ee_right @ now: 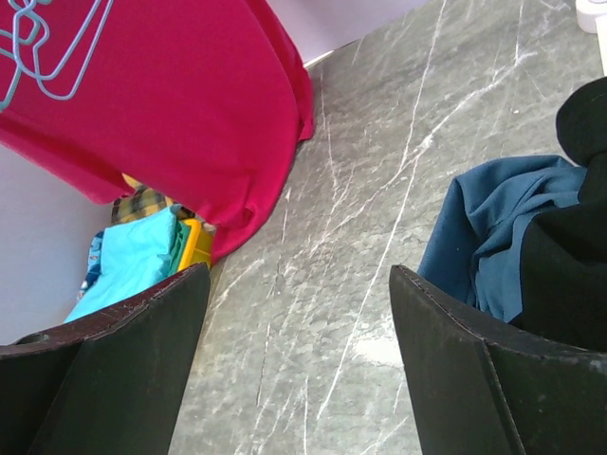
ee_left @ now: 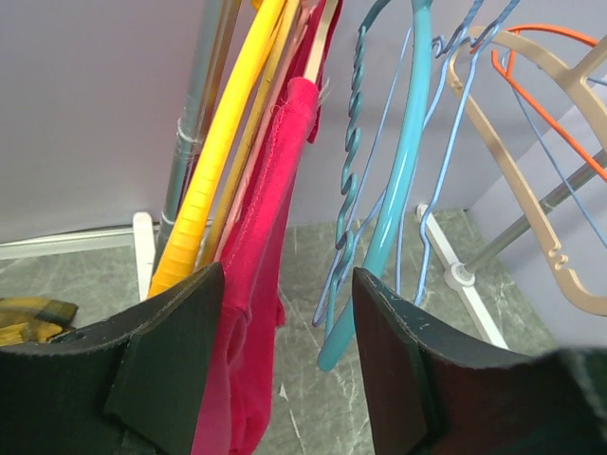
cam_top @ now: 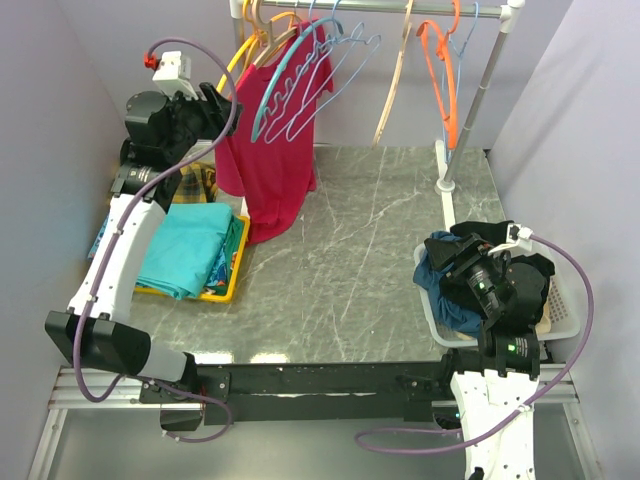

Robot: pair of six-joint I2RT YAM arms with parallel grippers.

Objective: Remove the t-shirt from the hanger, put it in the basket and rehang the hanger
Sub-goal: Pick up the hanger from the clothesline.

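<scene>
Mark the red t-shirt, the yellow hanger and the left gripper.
red t-shirt (cam_top: 266, 180), top view, front panel.
yellow hanger (ee_left: 221, 142), left wrist view, sloping arm.
left gripper (ee_left: 287, 282), left wrist view, between fingertips.

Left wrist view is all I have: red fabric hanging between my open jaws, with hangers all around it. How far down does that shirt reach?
Observer: The red cotton t-shirt hangs from the rail, and its lower corner comes down about to the grey marble tabletop. I can't tell whether it touches.
Operator: Anything next to it down there?
Observer: A yellow plastic tray holding folded teal cloth sits just to the shirt's left.
Operator: And my other side?
Observer: The right arm sits over the white laundry basket of blue and black clothes, with its jaws open and empty.
</scene>
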